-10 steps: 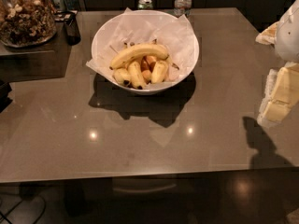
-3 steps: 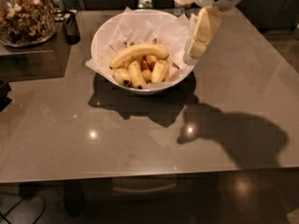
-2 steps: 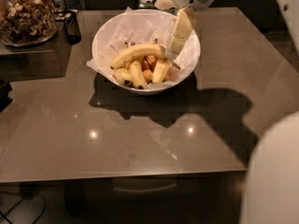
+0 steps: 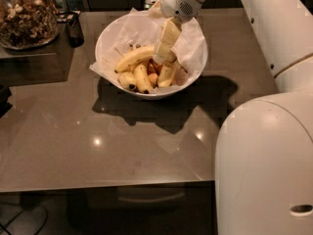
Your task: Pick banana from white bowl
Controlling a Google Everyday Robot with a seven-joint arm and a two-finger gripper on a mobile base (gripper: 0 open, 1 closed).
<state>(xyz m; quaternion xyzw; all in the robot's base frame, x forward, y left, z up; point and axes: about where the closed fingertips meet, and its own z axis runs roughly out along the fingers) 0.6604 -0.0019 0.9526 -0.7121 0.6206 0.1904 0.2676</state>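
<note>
1. Since the frame 0.7 s ago, the gripper (image 4: 161, 56) has swung left and dipped lower into the bowl (image 4: 104, 39), and the robot's white body (image 4: 264, 165) now fills more of the lower right corner.
2. Camera view: the gripper hangs from the arm (image 4: 274, 33), which comes in from the top right. It slants down and to the left inside the bowl, and its tip sits at the right end of the banana (image 4: 133, 58), seemingly touching it.
3. The gripper is spread, not clamped on anything.
4. The banana lies in the bowl on the crumpled paper (image 4: 129, 31), curving from lower left to upper right, above the short bananas (image 4: 142, 78) heaped at the near side.
5. The bowl stands on the counter (image 4: 98, 131) toward its far edge and casts a dark shadow in front.
6. A glass jar (image 4: 27, 16) of nuts stands at the top left, well apart from the bowl, with a small dark object (image 4: 74, 28) just beside it.
</note>
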